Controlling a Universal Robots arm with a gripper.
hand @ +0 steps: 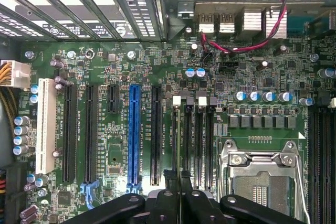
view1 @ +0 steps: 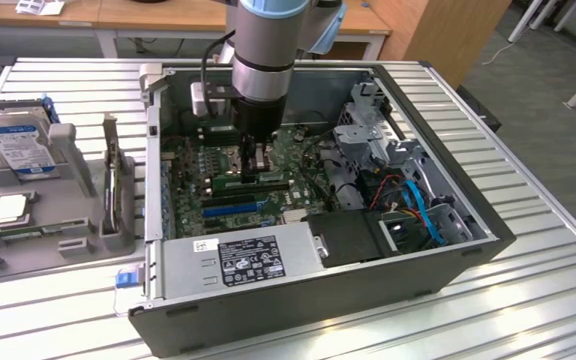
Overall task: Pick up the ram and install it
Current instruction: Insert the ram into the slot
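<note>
Down in the PC case, tool clamped on the ram, stick at its fingertips just above the motherboard slots.

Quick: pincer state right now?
Pincer: closed, low over the motherboard slots; whether it pinches anything cannot be told.

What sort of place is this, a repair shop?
Likely a robotics lab or workshop: a grey robot arm reaches into an open black computer case on a ribbed metal table, a grey parts tray sits beside it, and wooden desks stand behind.
</note>
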